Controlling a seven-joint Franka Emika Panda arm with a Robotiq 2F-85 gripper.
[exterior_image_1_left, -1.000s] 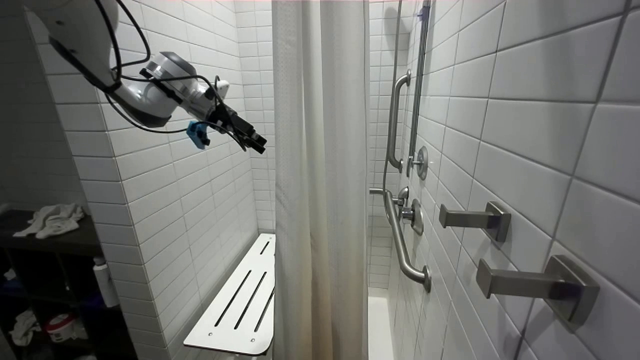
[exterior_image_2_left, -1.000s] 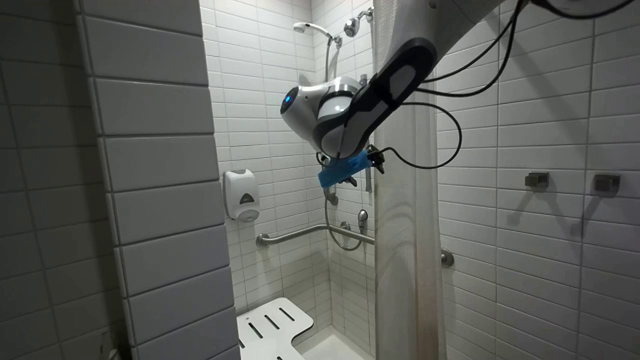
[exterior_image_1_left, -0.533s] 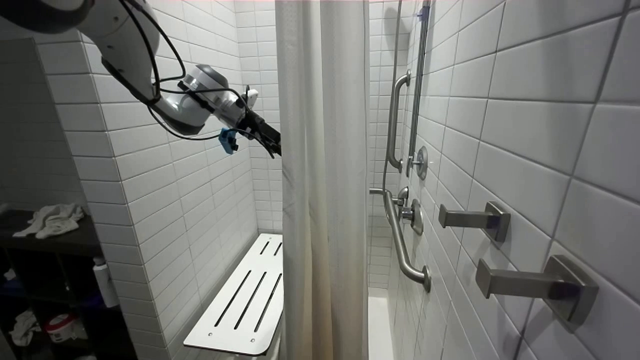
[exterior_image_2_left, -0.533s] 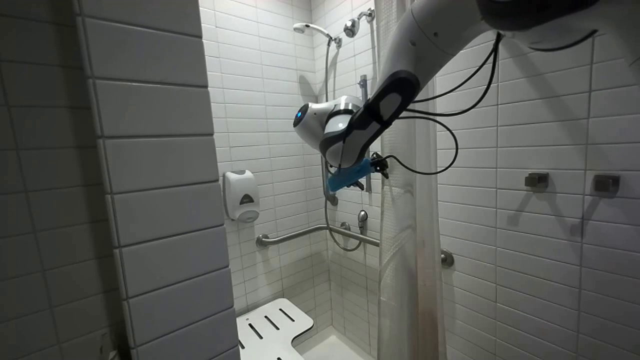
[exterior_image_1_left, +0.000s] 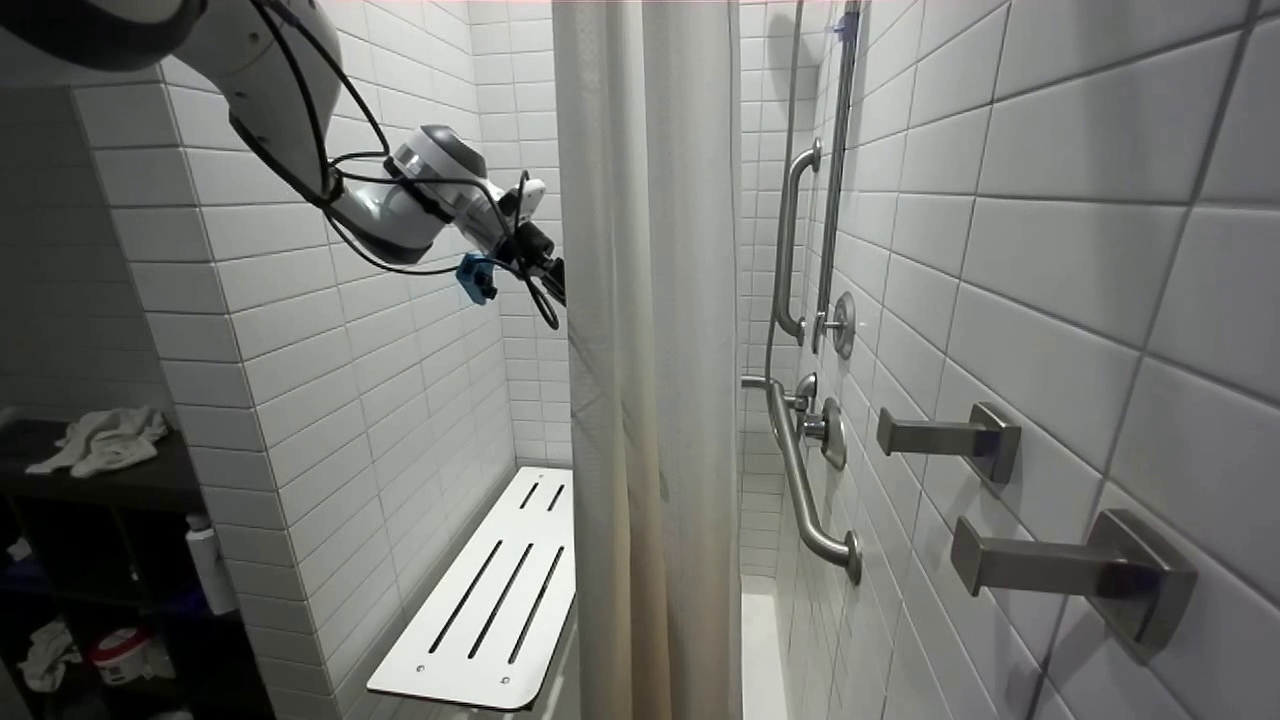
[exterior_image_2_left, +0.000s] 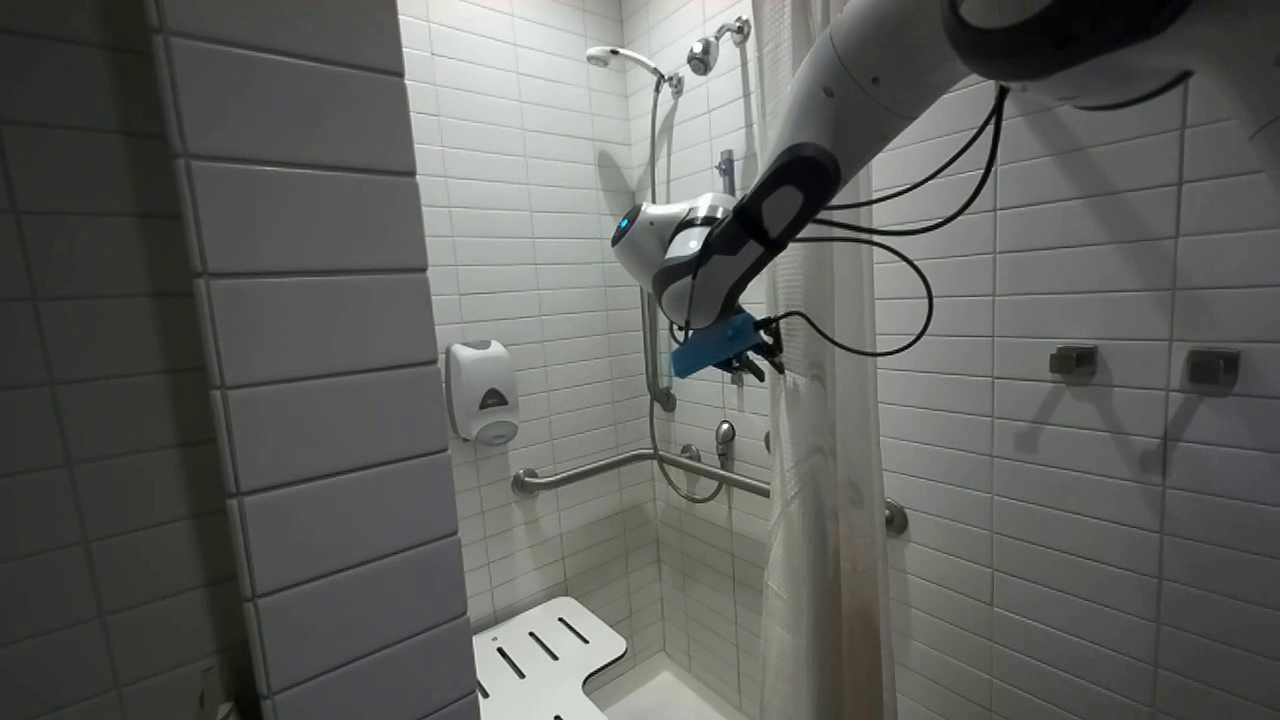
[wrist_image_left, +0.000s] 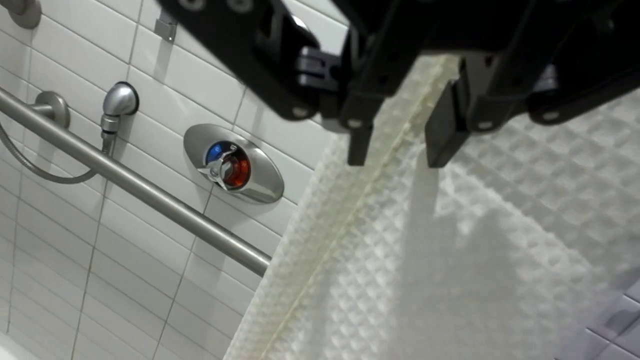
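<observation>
My black gripper is at the edge of the off-white shower curtain, a waffle-textured cloth. In the wrist view its fingers stand part-way apart, with the curtain's hem running through the gap. Folds spread from near one fingertip, so it seems to touch the cloth; no firm pinch shows. In an exterior view the curtain hides the fingertips. Both fingers show beside the curtain in an exterior view, below a blue part on the wrist.
A steel grab bar and shower valve are on the tiled wall behind. A slotted white bench stands at the side wall. Metal hooks jut from the near wall. A soap dispenser and hose hang inside.
The arm has moved up to the curtain, its fingertips passing out of sight behind it in an exterior view. The curtain's edge has shifted towards the hooks' wall. The jaws have narrowed.
</observation>
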